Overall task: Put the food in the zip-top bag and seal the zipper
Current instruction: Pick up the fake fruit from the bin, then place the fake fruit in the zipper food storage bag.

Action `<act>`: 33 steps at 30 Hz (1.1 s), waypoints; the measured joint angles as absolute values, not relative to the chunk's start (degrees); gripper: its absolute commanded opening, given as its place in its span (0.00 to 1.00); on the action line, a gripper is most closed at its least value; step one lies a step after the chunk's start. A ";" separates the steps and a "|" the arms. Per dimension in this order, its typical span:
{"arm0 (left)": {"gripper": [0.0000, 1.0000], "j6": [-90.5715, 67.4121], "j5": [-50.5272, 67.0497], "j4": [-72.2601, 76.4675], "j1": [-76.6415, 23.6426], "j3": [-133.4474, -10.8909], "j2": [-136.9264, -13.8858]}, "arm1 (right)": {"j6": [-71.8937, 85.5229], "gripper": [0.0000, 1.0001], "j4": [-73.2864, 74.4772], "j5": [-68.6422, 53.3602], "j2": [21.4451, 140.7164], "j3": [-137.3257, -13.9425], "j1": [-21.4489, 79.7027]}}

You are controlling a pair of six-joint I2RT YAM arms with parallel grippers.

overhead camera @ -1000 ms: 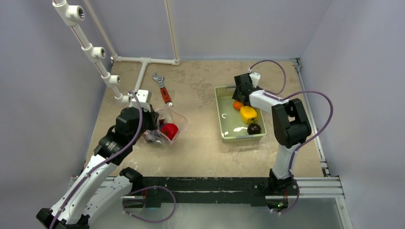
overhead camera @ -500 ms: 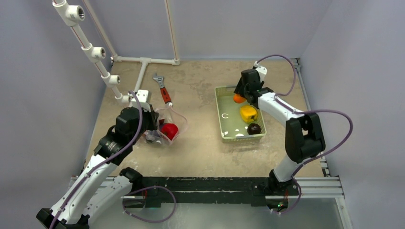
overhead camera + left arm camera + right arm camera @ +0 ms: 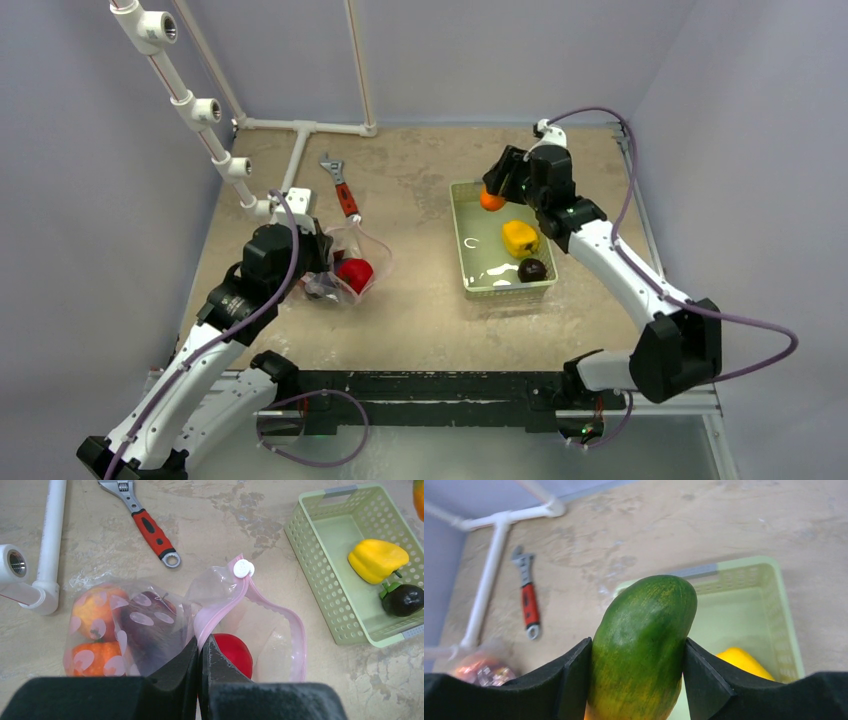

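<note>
Upper right, the outstretched right gripper clamps a green-orange fruit over the basket; left of centre, the left gripper pinches the zipper.

bag: clear, white oval blotches over its left part. zipper: pale pink, white slider. inside: red tomato, purple eggplant, two orange pieces. basket, right: pale green, grid of round holes, grey tabs at the ends. in it: yellow pepper and a near-black round one with a green stem. fruit over the basket's far end: green, yellow flecks, orange at the bottom. wrench: red handle, silver head. pipes: white. table: beige, mottled with darker patches. arms: white and black, purple cables.
</note>
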State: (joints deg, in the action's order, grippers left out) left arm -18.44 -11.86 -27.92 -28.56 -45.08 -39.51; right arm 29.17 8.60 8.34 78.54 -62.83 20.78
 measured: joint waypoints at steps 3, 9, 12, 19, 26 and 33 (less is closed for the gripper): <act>0.00 -18.44 -11.77 -27.92 -28.56 -45.08 -39.51 | 27.70 0.00 8.19 4.67 74.94 -62.02 22.74; 0.00 -18.44 -11.73 -27.92 -28.56 -45.08 -39.51 | 26.20 0.00 6.63 1.30 70.28 -62.00 30.17; 0.00 -18.44 -11.70 -27.94 -28.56 -45.08 -39.51 | 25.69 0.00 5.91 0.40 69.67 -62.00 34.57; 0.00 -18.44 -11.68 -27.94 -28.56 -45.08 -39.40 | 24.40 0.00 5.08 -1.04 69.93 -62.04 44.29; 0.00 -18.44 -11.14 -27.92 -28.56 -45.08 -38.57 | 22.72 0.00 4.86 -3.27 74.63 -64.58 52.10; 0.00 -18.44 -10.39 -27.88 -28.53 -45.08 -36.93 | 20.82 0.00 5.10 -4.80 82.35 -69.25 58.28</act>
